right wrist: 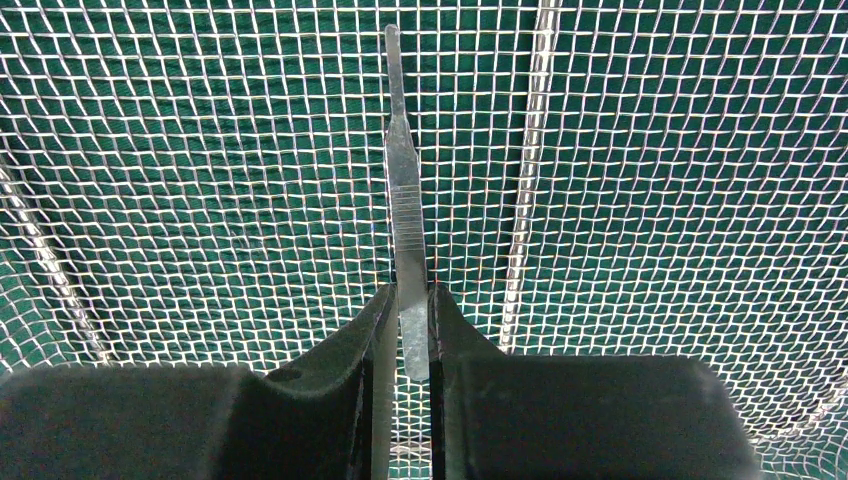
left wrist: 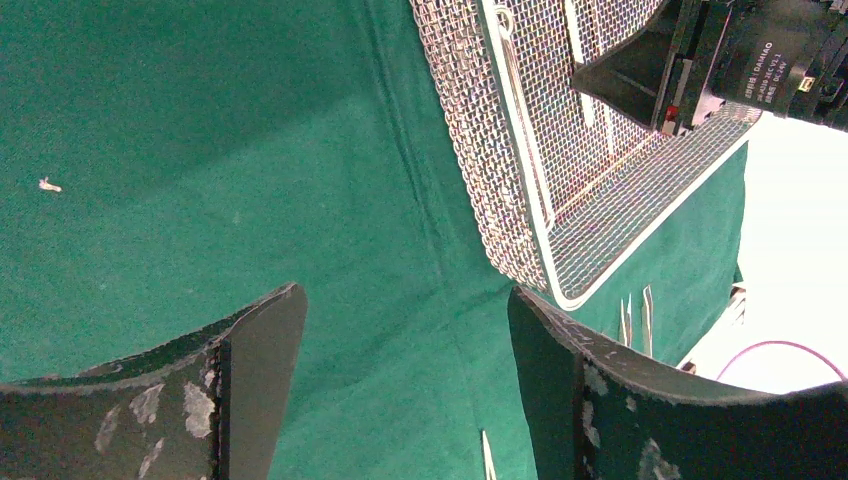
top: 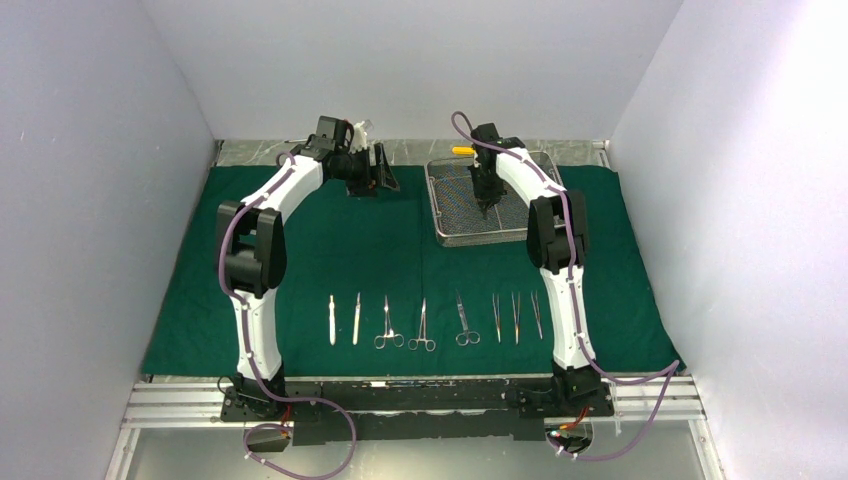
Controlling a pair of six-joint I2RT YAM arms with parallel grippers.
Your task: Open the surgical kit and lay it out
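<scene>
The green drape [top: 330, 250] covers the surface, with the mesh tray [top: 455, 225] upper right of centre and the row of laid instruments [top: 422, 322] below it. Inside the tray, the scalpel handle [right wrist: 400, 180] runs straight up-frame from the right claw [right wrist: 405, 305], which is pinched onto its near end. The left claw [left wrist: 405, 300] gapes wide and empty beside the tray.

cloth [top: 330, 250]: dark green | tray [left wrist: 480, 180]: silver mesh | scalpel handle [right wrist: 405, 200]: silver, ribbed
</scene>
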